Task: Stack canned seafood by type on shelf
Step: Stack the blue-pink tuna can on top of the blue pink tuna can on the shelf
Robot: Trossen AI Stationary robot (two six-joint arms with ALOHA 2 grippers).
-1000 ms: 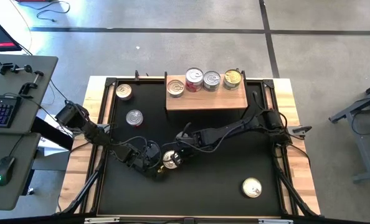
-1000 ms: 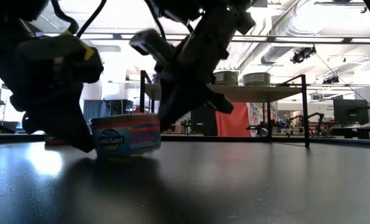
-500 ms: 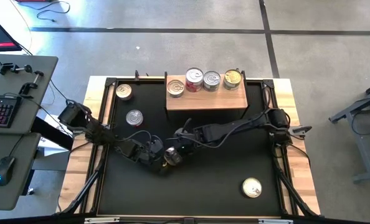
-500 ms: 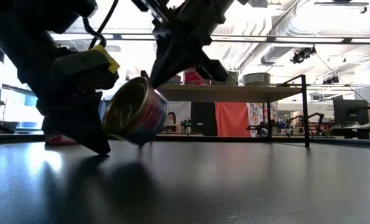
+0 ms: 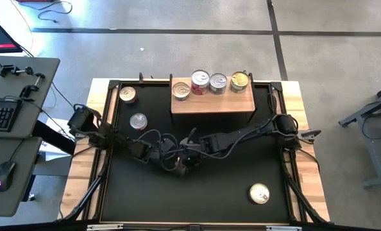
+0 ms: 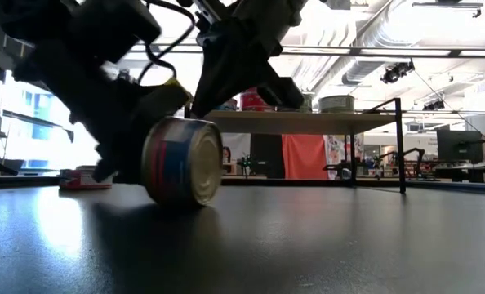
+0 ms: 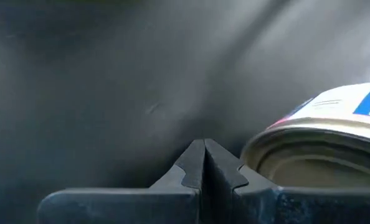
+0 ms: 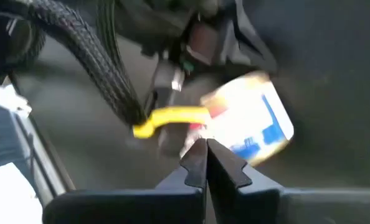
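One tin of canned seafood, with a red and blue label, stands on its edge on the black mat mid-table. My left gripper is shut and sits low right beside it, on the table's left side of it. My right gripper is also shut and hangs just above the tin. In the high view both grippers cover the tin. The wooden shelf at the far edge carries several tins on its top, among them one with a red side. My left gripper meets the tin with the outer side of one shut finger, at the rim of a flat end. The fingers slant down from the table's left. The tin rests on its edge on the mat and tilts toward the gripper. My right gripper is over the tin's upper edge; I cannot tell whether it touches.
Loose tins lie flat on the mat: two at the far left and one at the near right. The mat's raised black frame runs around the work area. A desk with a keyboard stands left of the table.
The tin lay flat on the mat between both grippers, then was tipped up, and now stands on its edge. My left gripper has moved toward the table's right and slightly up along with it. My right gripper has risen. Both have stayed shut.
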